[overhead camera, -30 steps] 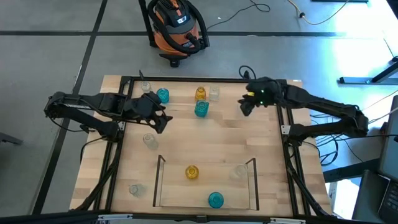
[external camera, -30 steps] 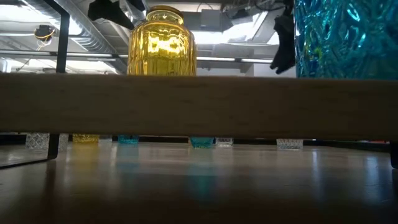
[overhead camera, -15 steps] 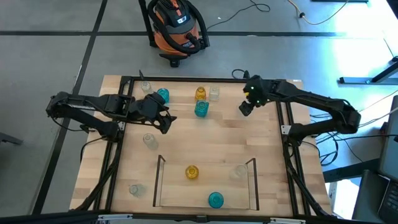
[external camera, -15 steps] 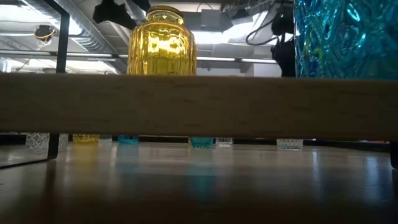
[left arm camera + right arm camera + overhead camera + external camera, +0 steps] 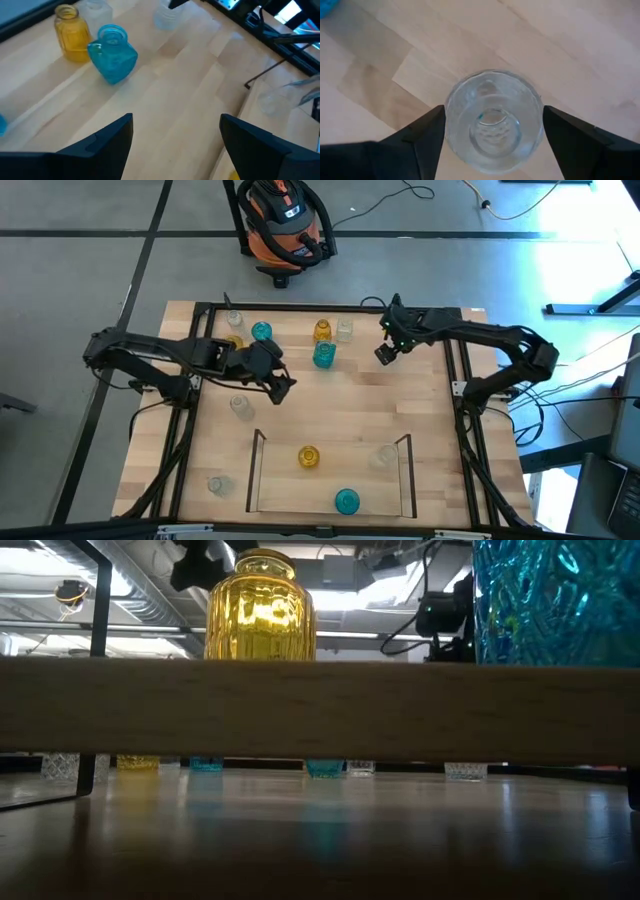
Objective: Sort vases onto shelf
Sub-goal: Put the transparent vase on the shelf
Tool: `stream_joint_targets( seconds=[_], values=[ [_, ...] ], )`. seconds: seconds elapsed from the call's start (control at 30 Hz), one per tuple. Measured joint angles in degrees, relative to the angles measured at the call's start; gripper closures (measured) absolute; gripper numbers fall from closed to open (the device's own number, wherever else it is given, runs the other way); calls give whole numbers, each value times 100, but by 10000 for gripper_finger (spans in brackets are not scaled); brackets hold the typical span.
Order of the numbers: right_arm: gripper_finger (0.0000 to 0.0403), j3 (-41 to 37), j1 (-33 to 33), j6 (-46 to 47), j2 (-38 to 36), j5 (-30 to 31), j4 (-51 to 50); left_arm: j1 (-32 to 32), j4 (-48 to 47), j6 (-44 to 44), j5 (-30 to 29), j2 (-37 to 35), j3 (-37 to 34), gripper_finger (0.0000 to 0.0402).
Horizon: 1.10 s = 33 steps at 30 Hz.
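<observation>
In the high view, clear, amber and teal vases stand along the far part of the table: a teal vase, an amber vase and a clear one. The shelf at the near edge bears an amber vase, a teal vase and a clear one. My right gripper is part open above a clear vase. My left gripper hovers open over bare wood, near a teal vase. My right gripper hovers over the clear vase, its fingers apart. It comes from above, pointing down. The vase stands upright with its mouth toward the wrist camera. A clear base rests on the table below the gripper.
At the table's left stand more vases: clear, teal, amber, clear and clear. A black frame bounds the tabletop. An orange vacuum cleaner stands on the floor beyond the far edge.
My left gripper has moved toward the table's right and near edges, uncovering an amber vase by the left arm. My right gripper has shifted a little toward the table's left, and its arm has swung toward the far edge.
</observation>
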Motion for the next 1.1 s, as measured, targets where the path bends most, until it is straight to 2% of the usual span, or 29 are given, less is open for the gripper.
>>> stream_joint_targets(
  seconds=[0.17, 0.43, 0.6, 0.73, 0.87, 1.1],
  values=[
    [133, 9, -106, 21, 55, -102, 41, -36, 44, -4, 4, 114, 0, 113],
    [252, 13, -97, 19, 53, -287, 1, -31, 38, 2, 17, 135, 0, 113],
    [252, 15, -100, 33, 6, -364, -105, -31, 40, 2, 8, 136, 0, 113],
    [252, 190, -97, 36, -54, -407, -717, -31, 38, 4, 6, 134, 0, 113],
    [252, 639, -77, -95, -180, -386, -1284, -31, 39, 4, 2, 134, 0, 113],
    [252, 1504, 403, -146, -522, -218, -1916, -31, 38, 7, -3, 134, 0, 113]
  ],
)
